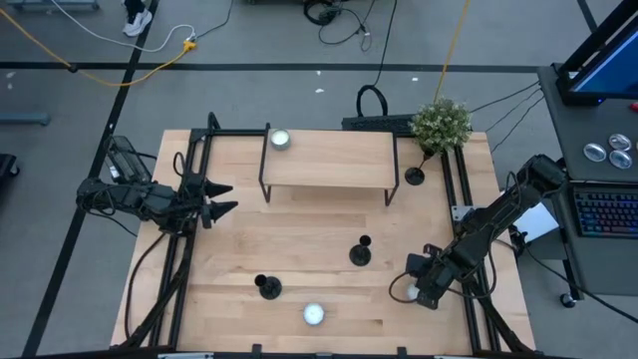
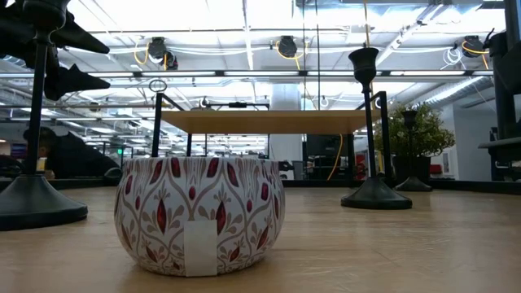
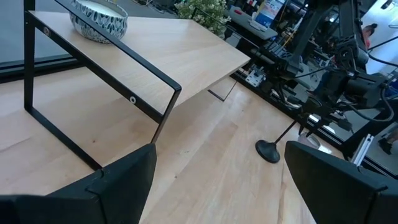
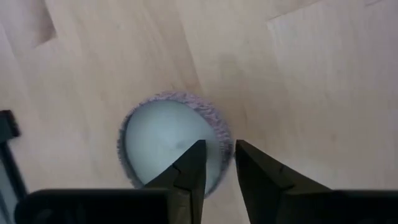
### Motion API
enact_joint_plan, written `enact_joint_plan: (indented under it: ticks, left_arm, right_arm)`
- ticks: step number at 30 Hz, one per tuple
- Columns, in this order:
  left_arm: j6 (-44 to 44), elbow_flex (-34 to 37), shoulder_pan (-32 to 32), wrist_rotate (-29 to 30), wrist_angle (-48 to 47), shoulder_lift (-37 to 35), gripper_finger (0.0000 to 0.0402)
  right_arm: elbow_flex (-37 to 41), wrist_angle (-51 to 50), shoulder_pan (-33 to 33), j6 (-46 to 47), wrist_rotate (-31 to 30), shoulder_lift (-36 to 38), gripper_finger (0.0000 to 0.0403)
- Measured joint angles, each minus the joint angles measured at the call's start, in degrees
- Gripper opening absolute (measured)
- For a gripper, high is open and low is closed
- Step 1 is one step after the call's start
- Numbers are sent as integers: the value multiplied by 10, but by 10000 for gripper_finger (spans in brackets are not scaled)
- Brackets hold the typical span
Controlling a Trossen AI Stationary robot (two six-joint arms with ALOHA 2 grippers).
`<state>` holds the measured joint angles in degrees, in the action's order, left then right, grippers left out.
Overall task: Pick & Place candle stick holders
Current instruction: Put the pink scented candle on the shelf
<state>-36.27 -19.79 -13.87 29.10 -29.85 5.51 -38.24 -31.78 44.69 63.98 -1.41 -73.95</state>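
Candle stick holders, three small matte black pieces with round disc bases and thin upright stems, stood apart on the light wooden table [image 1: 299,219] in the high view: one [image 1: 267,287] near the front edge, one [image 1: 361,252] at mid-table, one [image 1: 415,177] by the small green potted plant [image 1: 441,123]. A black-framed wooden shelf [image 1: 329,158] carried a patterned candle tin [image 1: 279,140]; a white round tin [image 1: 314,315] sat at the front. The left hand [image 1: 221,197] hovered at the table's left edge, fingers spread apart. The right hand [image 1: 419,282] was low over a pale round candle [image 1: 404,292] at the right edge.

From table height, a red-and-white patterned tin [image 2: 200,214] filled the foreground, with holders behind it at left [image 2: 37,199] and right [image 2: 374,193].

The left wrist camera showed spread fingers [image 3: 124,180] and one holder [image 3: 268,150] standing beyond.

The right wrist camera showed fingers [image 4: 189,171] narrowly apart over the candle's rim [image 4: 214,121], gripping nothing.
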Motion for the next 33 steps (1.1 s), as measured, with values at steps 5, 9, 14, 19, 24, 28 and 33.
enact_joint_plan:
  ticks: [5, 9, 14, 19, 24, 28, 33]
  left_arm:
    - [0, 0, 0, 0, 0, 0, 363]
    - [0, 0, 0, 0, 0, 0, 363]
    - [0, 0, 0, 0, 0, 0, 363]
    - [0, 0, 0, 0, 0, 0, 363]
    - [0, 0, 0, 0, 0, 0, 363]
    - [0, 0, 0, 0, 0, 0, 363]
    - [0, 0, 0, 0, 0, 0, 363]
  right_arm:
    - [0, 7, 0, -1, 0, 0, 60]
    - [1, 6, 0, -1, 0, 5, 45]
    - [2, 3, -3, -2, 0, 17, 26]
    - [2, 5, -8, -2, 0, 19, 4]
    - [2, 0, -9, -2, 0, 19, 3]
    - [2, -1, -9, -2, 0, 19, 2]
    - [2, -9, -9, 11, 0, 19, 1]
